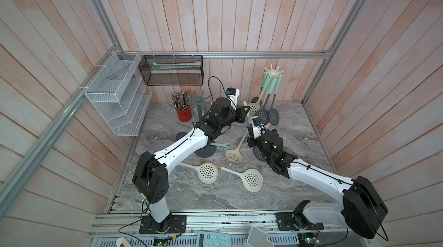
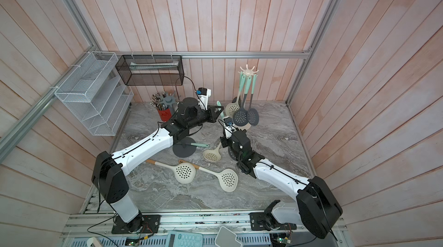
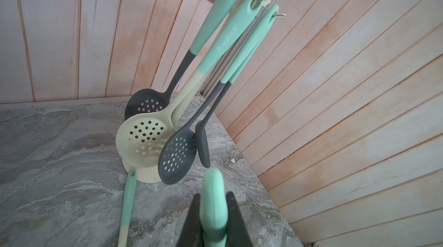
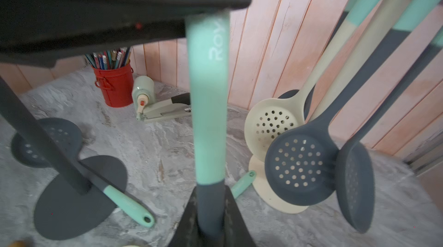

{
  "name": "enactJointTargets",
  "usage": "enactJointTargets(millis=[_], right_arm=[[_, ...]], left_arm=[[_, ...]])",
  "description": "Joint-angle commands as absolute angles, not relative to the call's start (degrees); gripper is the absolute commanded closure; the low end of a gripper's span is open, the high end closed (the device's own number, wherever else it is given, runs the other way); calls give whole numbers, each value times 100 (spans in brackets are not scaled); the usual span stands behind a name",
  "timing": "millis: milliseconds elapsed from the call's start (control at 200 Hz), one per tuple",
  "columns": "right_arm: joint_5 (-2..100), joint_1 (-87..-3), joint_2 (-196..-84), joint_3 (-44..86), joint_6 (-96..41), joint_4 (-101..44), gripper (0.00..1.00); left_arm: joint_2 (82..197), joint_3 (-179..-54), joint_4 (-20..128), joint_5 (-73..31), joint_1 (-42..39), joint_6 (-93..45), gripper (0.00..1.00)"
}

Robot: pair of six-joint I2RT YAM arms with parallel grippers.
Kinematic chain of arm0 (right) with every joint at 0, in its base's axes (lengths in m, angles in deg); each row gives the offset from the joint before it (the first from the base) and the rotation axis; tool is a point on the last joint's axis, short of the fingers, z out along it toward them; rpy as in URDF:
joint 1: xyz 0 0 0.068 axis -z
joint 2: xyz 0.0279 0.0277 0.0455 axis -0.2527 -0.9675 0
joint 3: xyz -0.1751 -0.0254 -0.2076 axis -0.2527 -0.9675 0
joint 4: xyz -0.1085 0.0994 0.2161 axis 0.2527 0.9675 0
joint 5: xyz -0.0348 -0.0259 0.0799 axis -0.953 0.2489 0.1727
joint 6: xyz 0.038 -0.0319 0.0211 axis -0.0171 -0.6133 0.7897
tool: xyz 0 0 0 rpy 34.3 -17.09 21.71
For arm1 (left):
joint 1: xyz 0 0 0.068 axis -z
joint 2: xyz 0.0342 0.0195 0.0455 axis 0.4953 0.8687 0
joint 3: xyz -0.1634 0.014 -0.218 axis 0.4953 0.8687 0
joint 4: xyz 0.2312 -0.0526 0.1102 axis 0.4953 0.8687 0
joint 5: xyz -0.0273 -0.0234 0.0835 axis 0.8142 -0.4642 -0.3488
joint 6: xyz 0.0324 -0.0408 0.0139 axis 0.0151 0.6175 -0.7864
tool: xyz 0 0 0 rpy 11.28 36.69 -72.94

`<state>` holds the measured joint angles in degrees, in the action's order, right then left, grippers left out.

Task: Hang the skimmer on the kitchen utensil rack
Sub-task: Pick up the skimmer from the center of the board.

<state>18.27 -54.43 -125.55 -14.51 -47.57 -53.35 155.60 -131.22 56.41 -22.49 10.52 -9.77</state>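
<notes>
One skimmer [image 4: 207, 114], with a mint handle and a dark grey shaft, stands nearly upright between my two arms. My left gripper [image 3: 213, 195] is shut on the top end of the mint handle [image 1: 245, 105]. My right gripper [image 4: 211, 190] is shut on the dark shaft just below the mint part. In both top views its perforated head [image 1: 258, 154] is half hidden by the right arm. The cream utensil rack [image 1: 274, 71] stands at the back right, close beyond the left gripper [image 1: 245, 113], and several skimmers [image 3: 177, 154] hang from its hooks.
A grey rack [image 1: 199, 100] stands behind the left arm, its round base [image 1: 205, 151] under a lying skimmer [image 1: 220, 144]. Three cream skimmers [image 1: 208, 172] lie mid-table. A red pencil can [image 1: 184, 114] and a stapler [image 4: 165, 110] sit at the back. Wire shelves [image 1: 117, 94] hang at the left.
</notes>
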Motion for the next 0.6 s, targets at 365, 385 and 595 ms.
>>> enactJointTargets(millis=[365, 385, 595], right_arm=[[2481, -4803, -11869, -1719, -4793, -5120, 96], [2548, -4747, -11820, -1744, -4769, -5101, 96], [3373, -3992, -11313, -1826, -4568, -4871, 96]], left_arm=[[15112, -12996, 5671, -1636, 1040, -1391, 27], [15090, -12953, 5654, -1598, 1033, -1415, 27], [14877, -12571, 5423, -1125, 977, -1708, 26]])
